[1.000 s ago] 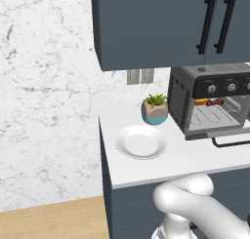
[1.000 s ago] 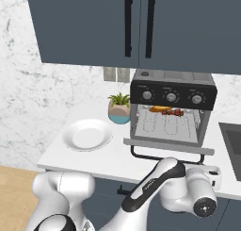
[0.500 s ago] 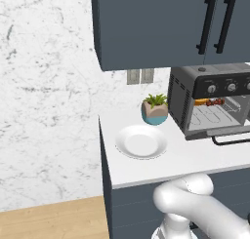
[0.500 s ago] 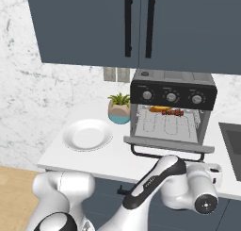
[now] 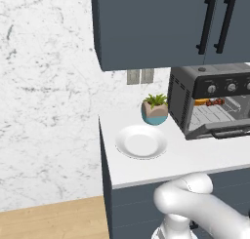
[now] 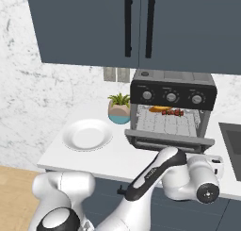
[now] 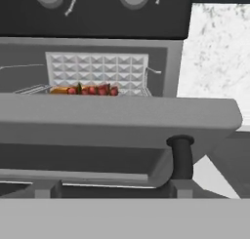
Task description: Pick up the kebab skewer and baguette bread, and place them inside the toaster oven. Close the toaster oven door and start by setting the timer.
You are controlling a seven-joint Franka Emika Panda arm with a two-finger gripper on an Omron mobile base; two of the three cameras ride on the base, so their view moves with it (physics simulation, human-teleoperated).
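While the kebab skewer [image 6: 172, 112] and the baguette bread [image 6: 159, 109] are lying side by side on the wire rack inside the toaster oven [image 6: 172, 108], the bread at nine o'clock of the skewer, the toaster oven door [image 6: 168, 141] is hanging down open at six o'clock of the rack. In the hand view the door's black bar handle [image 7: 181, 157] is showing just under the panel's edge. I cannot tell whether the claw is apart or together. A white plate [image 6: 87, 134] is sitting at nine o'clock of the oven, and a potted plant [image 6: 119, 108] is standing between them toward the wall.
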